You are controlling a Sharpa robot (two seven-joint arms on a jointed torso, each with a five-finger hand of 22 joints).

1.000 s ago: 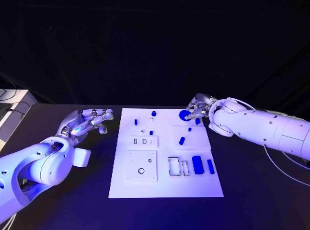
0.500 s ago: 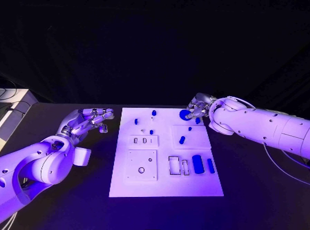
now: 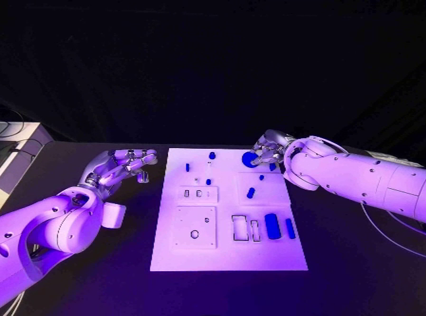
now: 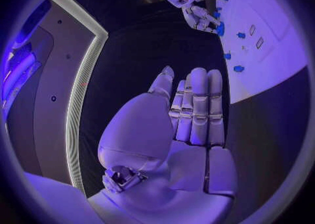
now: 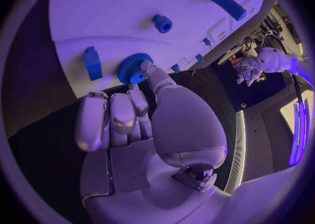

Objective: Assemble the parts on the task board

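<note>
The white task board [image 3: 227, 253] lies mid-table with several small blue parts on it. A round blue gear [image 3: 249, 158] sits at the board's far right edge, and my right hand [image 3: 266, 150] pinches it between the thumb and a finger. In the right wrist view the thumb tip meets the gear [image 5: 134, 67], near a blue block [image 5: 92, 62] and a small peg [image 5: 162, 23]. My left hand [image 3: 122, 166] hovers open beside the board's left edge, holding nothing, its fingers [image 4: 197, 103] straight and side by side.
Nearer parts on the board include a thick blue bar [image 3: 272, 226], a slim one [image 3: 290, 228] and a short piece [image 3: 251, 193]. White inset plates [image 3: 195, 227] with slots sit on its left half. A pale cabinet [image 3: 4, 158] stands far left; a cable [image 3: 393, 240] trails at right.
My right hand and the gear have shifted slightly left over the board's far edge. The left hand has hardly moved.
</note>
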